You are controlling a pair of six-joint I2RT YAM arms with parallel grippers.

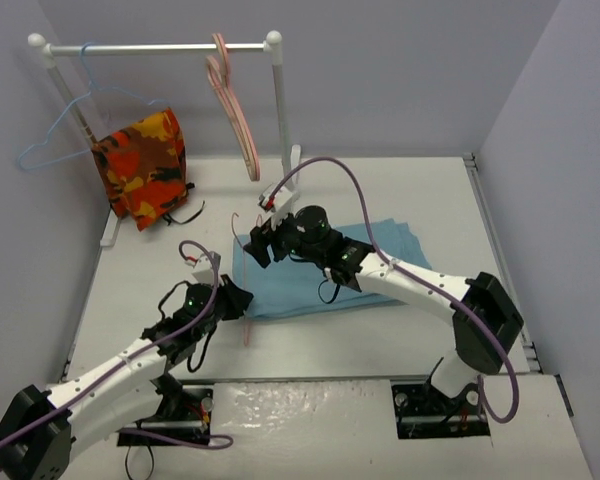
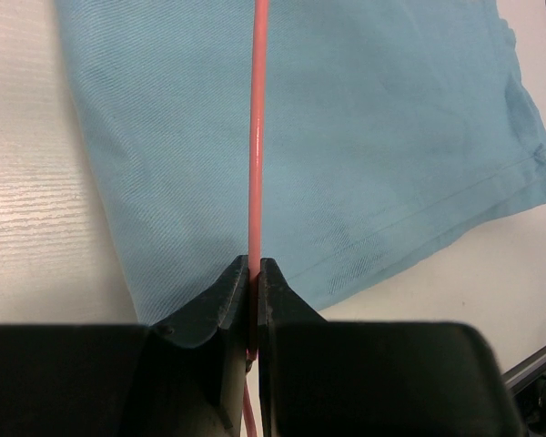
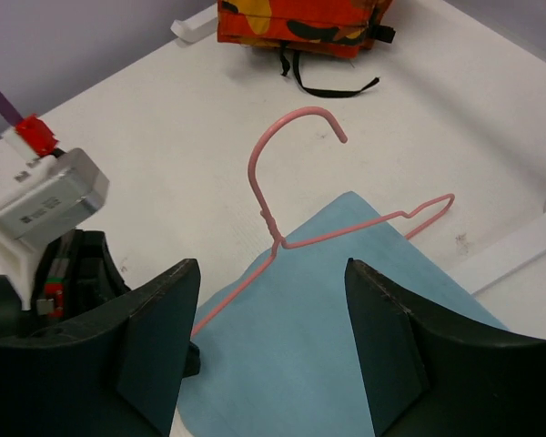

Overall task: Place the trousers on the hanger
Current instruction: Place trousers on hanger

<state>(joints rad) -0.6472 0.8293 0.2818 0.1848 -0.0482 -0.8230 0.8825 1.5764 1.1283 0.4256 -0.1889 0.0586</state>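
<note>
The light blue trousers (image 1: pixel 320 285) lie folded flat in the middle of the table. The salmon-pink wire hanger (image 1: pixel 247 328) is held up above their left end, clear of the cloth. My left gripper (image 1: pixel 238 298) is shut on one wire of the hanger (image 2: pixel 255 137), right at the trousers' edge (image 2: pixel 373 137). My right gripper (image 1: pixel 261 246) is open and empty, and hovers over the trousers' far left corner. Its wrist view shows the hanger's neck (image 3: pixel 275 232), the hook pointing away, and the trousers (image 3: pixel 328 355) between the wide fingers (image 3: pixel 155 337).
A white clothes rack (image 1: pixel 160 47) stands at the back left. It holds a thin blue wire hanger (image 1: pixel 55 130) and thicker pink hangers (image 1: pixel 235 110), and an orange patterned bag rests on the table at its foot. Walls close off the back and both sides.
</note>
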